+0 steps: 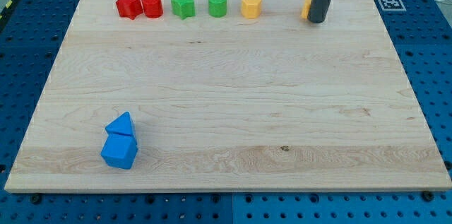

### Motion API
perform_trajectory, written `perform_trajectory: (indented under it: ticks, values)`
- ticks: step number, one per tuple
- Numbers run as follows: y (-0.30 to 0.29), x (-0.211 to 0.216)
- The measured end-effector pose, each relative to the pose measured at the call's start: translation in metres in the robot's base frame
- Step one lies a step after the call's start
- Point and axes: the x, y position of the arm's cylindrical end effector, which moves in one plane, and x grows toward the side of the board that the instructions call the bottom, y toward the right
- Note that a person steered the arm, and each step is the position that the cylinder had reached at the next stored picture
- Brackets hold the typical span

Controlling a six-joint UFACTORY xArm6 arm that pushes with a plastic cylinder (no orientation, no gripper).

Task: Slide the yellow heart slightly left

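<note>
A yellow block (308, 6) at the view's top right is mostly hidden behind my rod; only its left edge shows, so its shape cannot be made out. My tip (317, 20) rests on the board against that block's right side. Another yellow block, a hexagon (251, 5), sits to the left of it in the same top row.
The top row also holds a red star (128, 4), a red cylinder (152, 5), a green star (183, 4) and a green cylinder (217, 3). Two blue blocks (121, 143) touch each other at the view's bottom left. The wooden board (226, 90) lies on a blue pegboard.
</note>
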Motion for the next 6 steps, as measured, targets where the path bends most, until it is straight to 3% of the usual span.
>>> perform_trajectory:
  ticks: [1,2,3,6]
  values:
    - [0.058,-0.002]
    - [0.071,-0.026]
    - [0.047,-0.040]
    - [-0.008,-0.028]
